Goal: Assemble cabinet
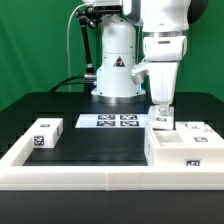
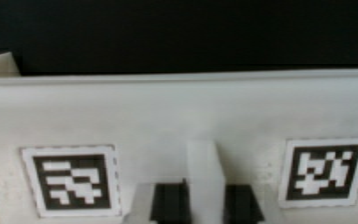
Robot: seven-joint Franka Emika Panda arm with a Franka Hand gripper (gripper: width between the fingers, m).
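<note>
Cabinet body (image 1: 185, 152), a white box-like piece with square black-and-white tags, sits on the black bench (image 1: 100, 140) at the exterior view's right, just inside the low white border frame (image 1: 100, 178) that runs along the front edge. A small tagged white panel (image 1: 161, 122) stands at the body's far corner, and a second tagged white piece (image 1: 197, 128) lies just beside it, further to the exterior view's right. A loose white block (image 1: 45, 133) bearing tags rests well apart from them at the exterior view's left, close to the frame's corner. The marker board (image 1: 108, 121) lies flat between the block and the body, in front of the arm's base.

The arm (image 1: 160, 45) reaches straight down, and its gripper (image 1: 161, 106) hangs right over the small panel. In the wrist view, the dark fingers (image 2: 167, 205) stand one on each side of a thin upright white ridge (image 2: 204, 165). Beyond it is a broad white face carrying two tags (image 2: 69, 180). The jaws are drawn close about the ridge and press on it.
</note>
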